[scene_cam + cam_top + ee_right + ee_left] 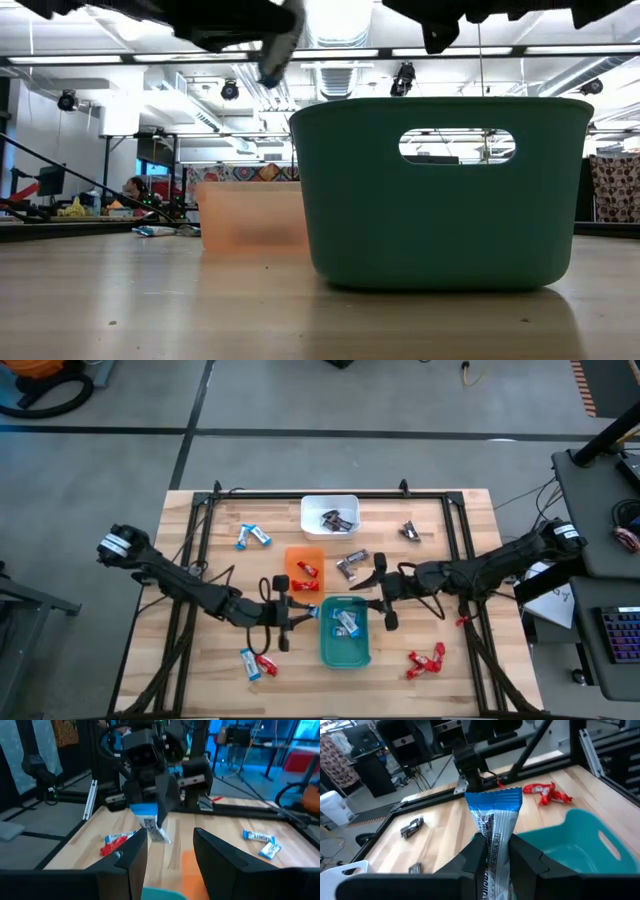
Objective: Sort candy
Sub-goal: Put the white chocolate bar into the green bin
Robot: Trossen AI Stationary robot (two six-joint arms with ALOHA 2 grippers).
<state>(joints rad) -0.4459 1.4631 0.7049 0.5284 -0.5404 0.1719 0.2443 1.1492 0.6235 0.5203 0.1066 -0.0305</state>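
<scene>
**Left wrist view: blue candy pinched beside the teal tray**

Left wrist view shows my left jaws nearly closed on a blue-and-white candy (pixel 494 827), upright, just beside the teal tray (pixel 580 840). From above, my left gripper (pixel 300 610) hangs at that tray's left edge, below the orange tray (pixel 304 582). My right gripper (pixel 378 592) hovers at the teal tray's upper right, jaws parted and holding nothing (its fingers frame worktop and parts of the teal and orange trays). Other candies lie scattered: red ones (pixel 425 660) lower right, dark ones in the white tray (pixel 329 515), blue ones (pixel 252 537) upper left.
</scene>
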